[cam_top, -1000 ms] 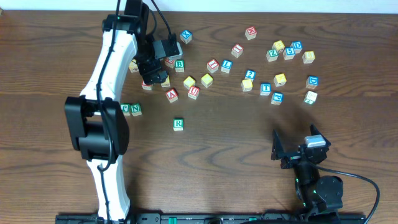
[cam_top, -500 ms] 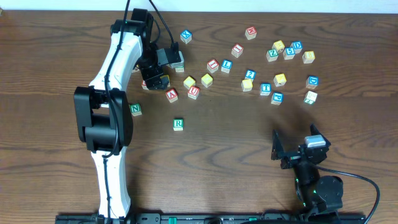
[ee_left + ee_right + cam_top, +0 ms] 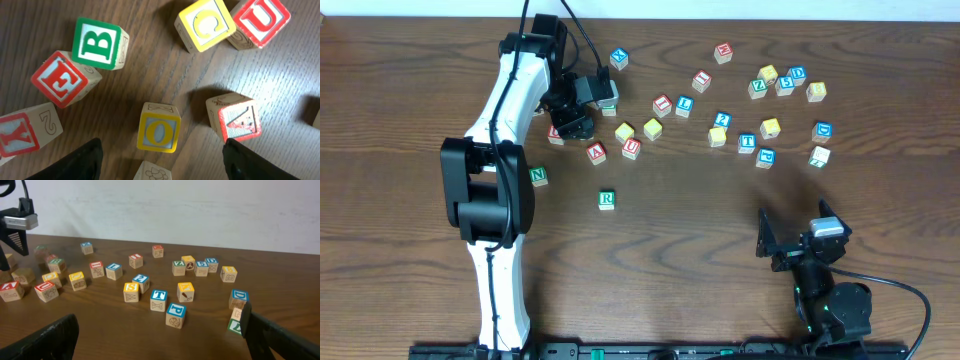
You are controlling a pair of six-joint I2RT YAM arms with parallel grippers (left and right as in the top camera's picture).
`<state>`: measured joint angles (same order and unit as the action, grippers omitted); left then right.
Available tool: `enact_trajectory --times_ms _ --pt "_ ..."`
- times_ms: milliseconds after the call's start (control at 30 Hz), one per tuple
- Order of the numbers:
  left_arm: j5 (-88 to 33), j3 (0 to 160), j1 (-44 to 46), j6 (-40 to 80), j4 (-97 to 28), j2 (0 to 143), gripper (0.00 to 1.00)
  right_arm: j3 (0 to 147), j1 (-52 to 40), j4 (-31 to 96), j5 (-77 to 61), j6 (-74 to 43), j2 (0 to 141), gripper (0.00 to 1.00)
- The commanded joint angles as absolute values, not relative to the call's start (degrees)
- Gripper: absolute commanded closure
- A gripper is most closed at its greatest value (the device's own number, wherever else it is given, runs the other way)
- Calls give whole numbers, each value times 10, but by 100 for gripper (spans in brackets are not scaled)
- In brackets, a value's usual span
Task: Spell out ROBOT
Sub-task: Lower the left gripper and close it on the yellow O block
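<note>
Starting at my left side: my left gripper hangs over the crowded patch at the table's far left, fingers apart, holding nothing. In its wrist camera the red-bordered wooden E cube and the green-bordered wooden B cube sit close together, left of centre. Dead centre, between my two fingertips with bare wood on either side, stands the yellow-faced wooden O cube, the letter I judge I am after now. To its right, near my other finger, sits the red-bordered wooden A cube, turned askew.

To take the O well I should keep it centred, come straight down so both pads meet its flat side faces together, and mind that the outer finger does not nudge the A. A pale wooden block lies just beside the O at the bottom edge and could get pinched along with it.

Further right on the brown wooden table, the green-bordered wooden R cube stands alone. The blue-bordered wooden T cube is in the right-hand scatter. My right gripper rests near the front right, spread wide, empty.
</note>
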<state>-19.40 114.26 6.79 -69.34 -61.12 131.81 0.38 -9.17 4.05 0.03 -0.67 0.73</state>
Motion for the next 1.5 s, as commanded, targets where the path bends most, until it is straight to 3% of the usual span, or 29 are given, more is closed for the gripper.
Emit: enact_trajectory --times_ms 0,833,933,1033,1467 --pt "-206 1152 65 -699 -611 1328 24 3 -87 43 5 -12 6 1" --pt "-205 1138 64 -698 -582 1364 24 3 -87 43 5 -12 6 1" --pt "-205 1138 64 -698 -582 1365 26 3 -87 43 5 -12 6 1" --pt "-206 1138 64 -698 -582 1365 34 3 -87 43 5 -12 6 1" --pt "-206 1138 64 -698 -590 1366 35 3 -87 43 5 -12 6 1"
